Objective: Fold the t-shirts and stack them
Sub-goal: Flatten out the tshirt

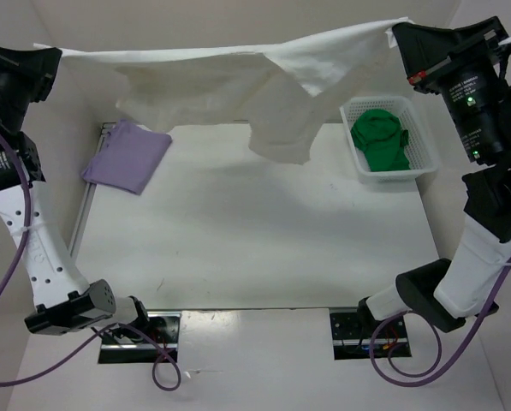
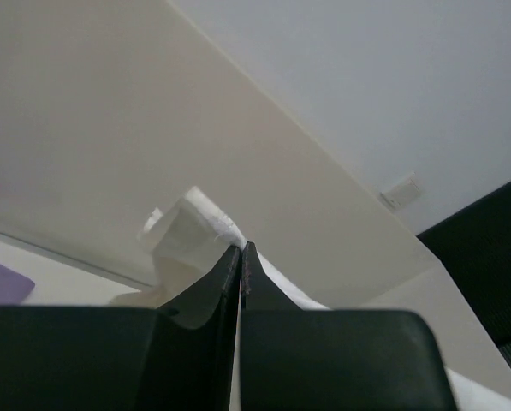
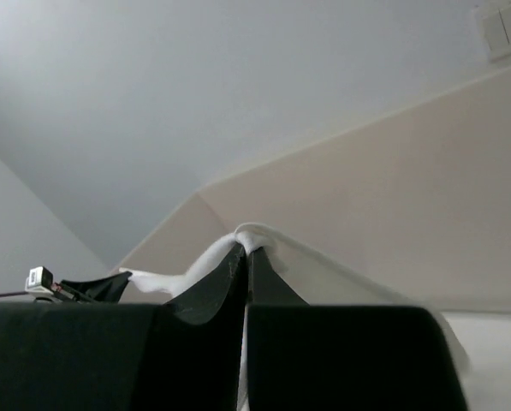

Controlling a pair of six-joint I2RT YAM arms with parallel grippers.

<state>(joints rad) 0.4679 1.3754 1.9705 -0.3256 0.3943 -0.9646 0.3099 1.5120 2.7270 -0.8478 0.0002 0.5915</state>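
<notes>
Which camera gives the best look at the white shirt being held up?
The top view: the white shirt hangs spread between the left gripper and right gripper. Each wrist view shows only a pinched bit of it.

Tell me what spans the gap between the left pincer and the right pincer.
The cream t-shirt, gripped at both ends and sagging in the middle; the top external view shows it.

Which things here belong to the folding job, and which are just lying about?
Job: cream t-shirt, held between left gripper and right gripper; lavender t-shirt; green t-shirt.
Lying about: white mesh basket, around the green t-shirt.
</notes>
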